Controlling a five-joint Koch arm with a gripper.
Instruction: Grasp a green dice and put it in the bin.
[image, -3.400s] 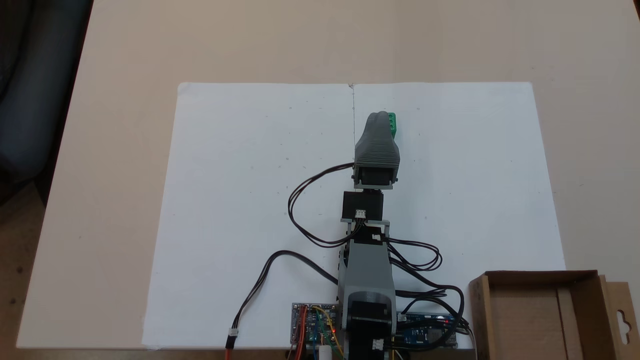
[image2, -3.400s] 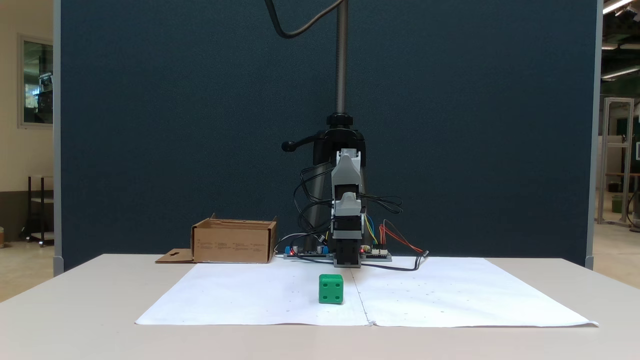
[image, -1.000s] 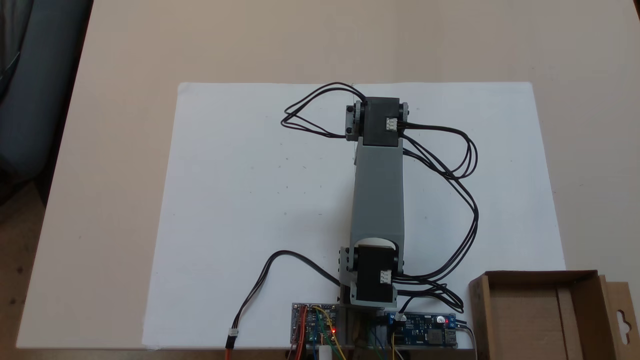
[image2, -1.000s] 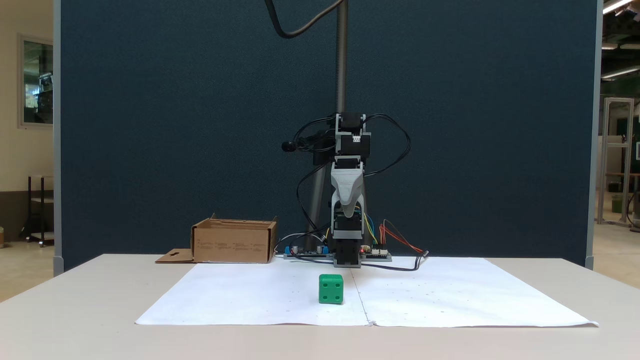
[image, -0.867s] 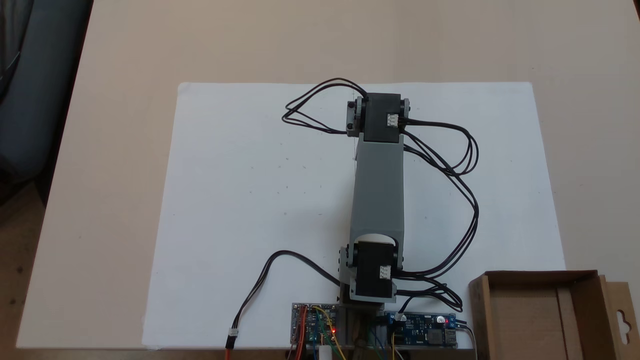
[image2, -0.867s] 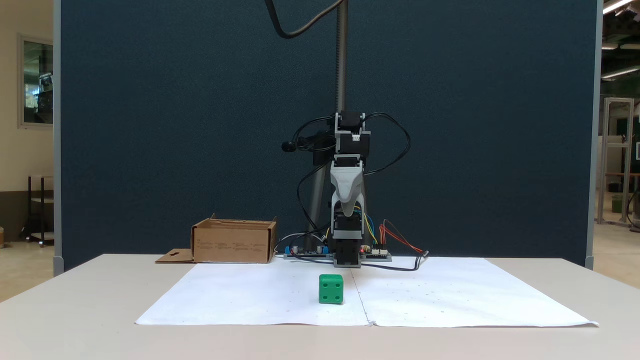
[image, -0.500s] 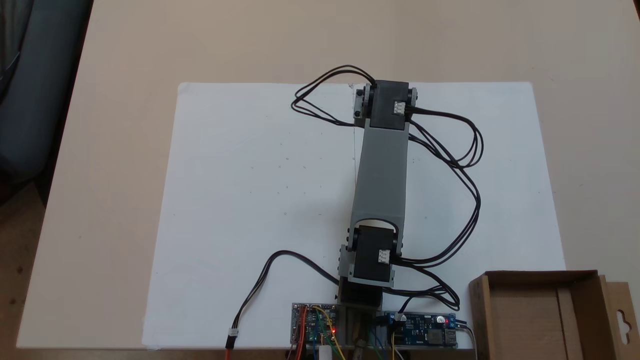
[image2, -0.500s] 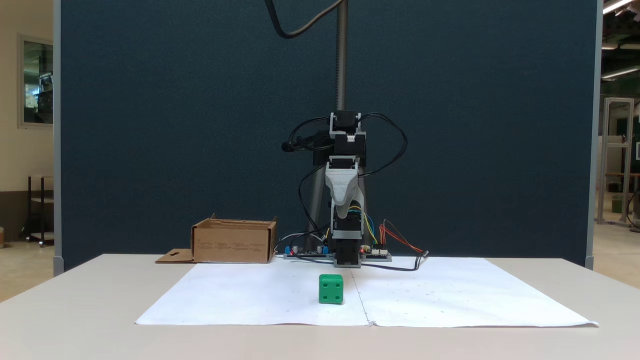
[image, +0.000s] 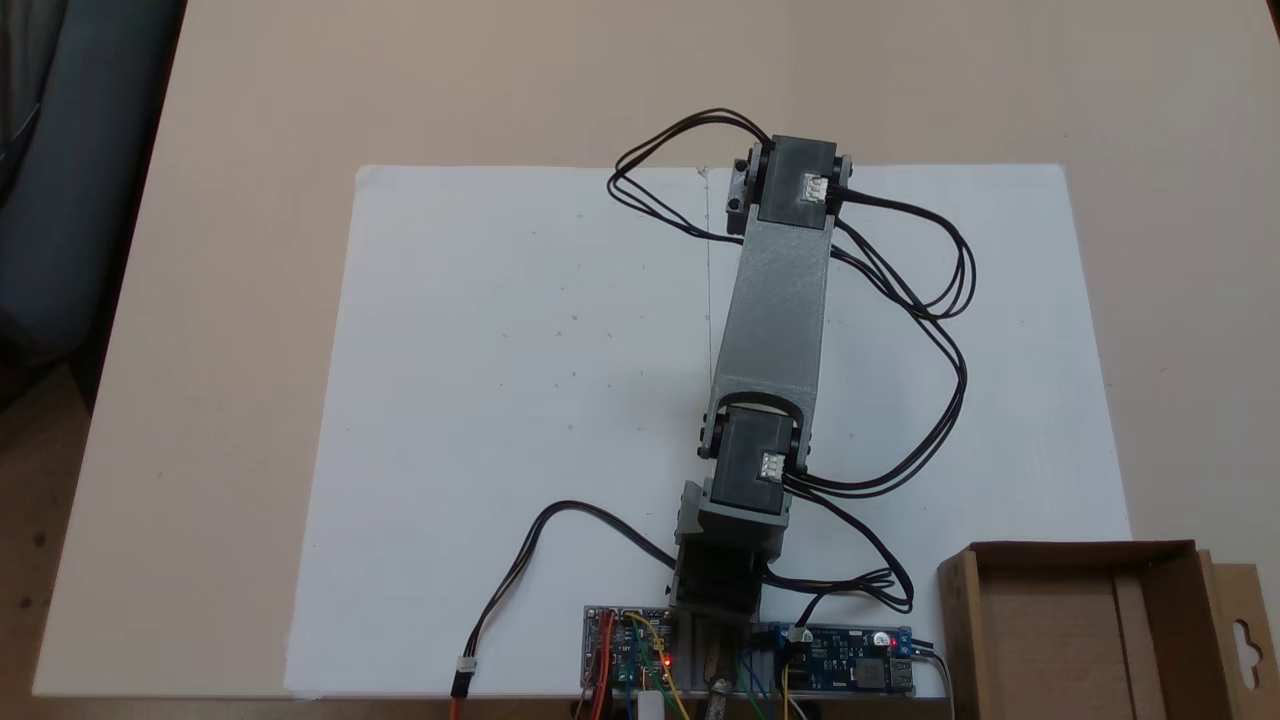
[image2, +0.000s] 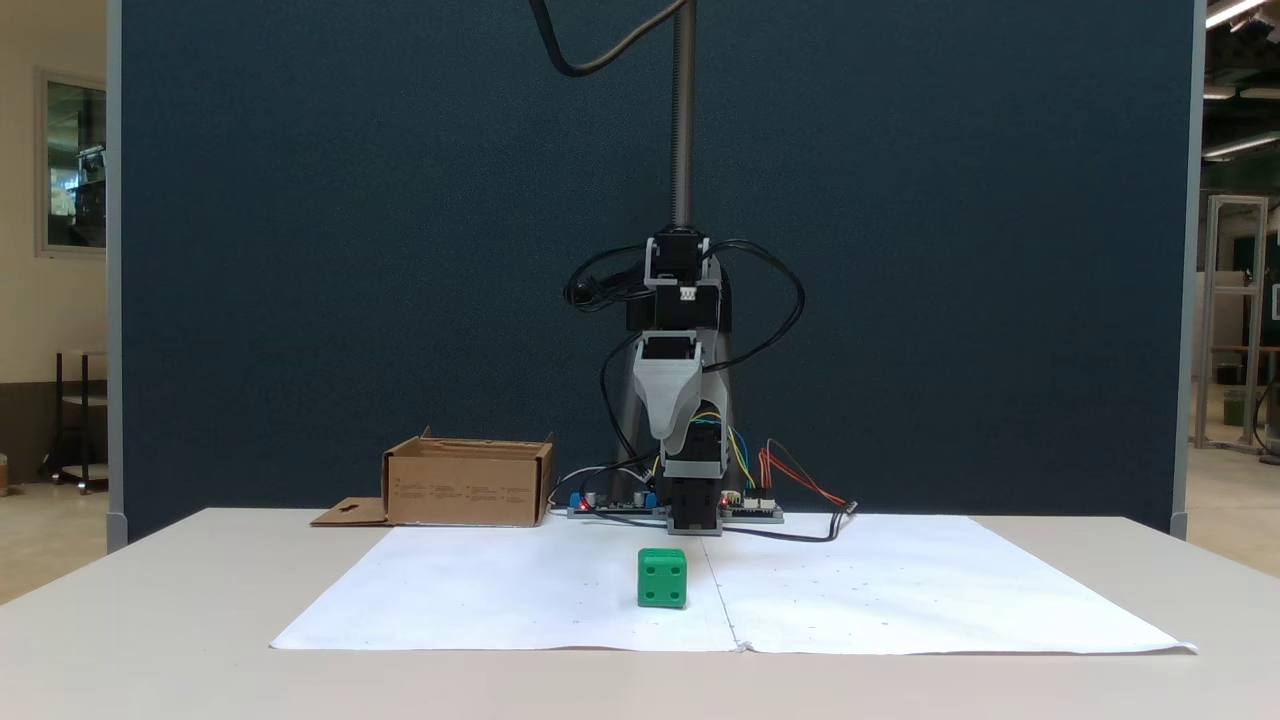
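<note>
- From above: my arm (image: 775, 310) stretches out over the white paper (image: 480, 400) and covers the green dice. The bin (image: 1070, 630) sits well off toward my base, near the table's (image: 250, 120) corner. Risk: descending blind and landing beside the dice.
- From the front: my hand (image2: 668, 430) hangs high above the green dice (image2: 662, 578), which rests on the paper, well apart from the bin (image2: 468, 487). Only one tip shows, so I cannot tell whether it is clenched. If it is, I'd knock the dice away.
</note>
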